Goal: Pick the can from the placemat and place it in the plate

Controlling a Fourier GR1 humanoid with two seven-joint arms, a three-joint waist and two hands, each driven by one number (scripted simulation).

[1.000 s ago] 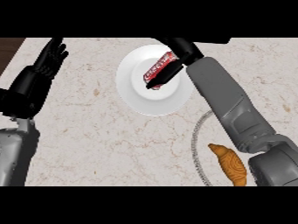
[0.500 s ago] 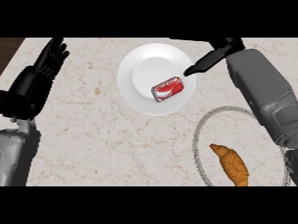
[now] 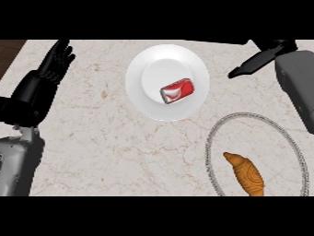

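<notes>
1. Clearly the can (image 3: pixel 176 91) lies on its side inside the white plate (image 3: pixel 137 69). It is red with a white mark, and its silver end points toward the robot's left side.
2. The right hand (image 3: pixel 264 57) is at the far right of the counter (image 3: pixel 105 138), partly cut by the upper edge of the view. What shows of its fingers (image 3: pixel 239 72) is stretched out and points toward the plate. It has nothing in its hold.
3. From this hand, the can is to the left and a little nearer to the robot. Bare counter and the rim of the plate lie between them, so hand and can do not touch.
4. The left hand (image 3: pixel 54 69) rests at the left side of the view with its fingers straight and pointing away from the robot. It carries nothing. The plate with the can is to the right of it, well apart.
5. A round placemat (image 3: pixel 209 150) with a grey border lies nearer to the robot than the right hand, to the left of the grey right forearm (image 3: pixel 309 92). A brown croissant (image 3: pixel 246 175) lies on the near part of this mat.
6. The plate and the placemat are near each other, but their edges do not touch.
</notes>
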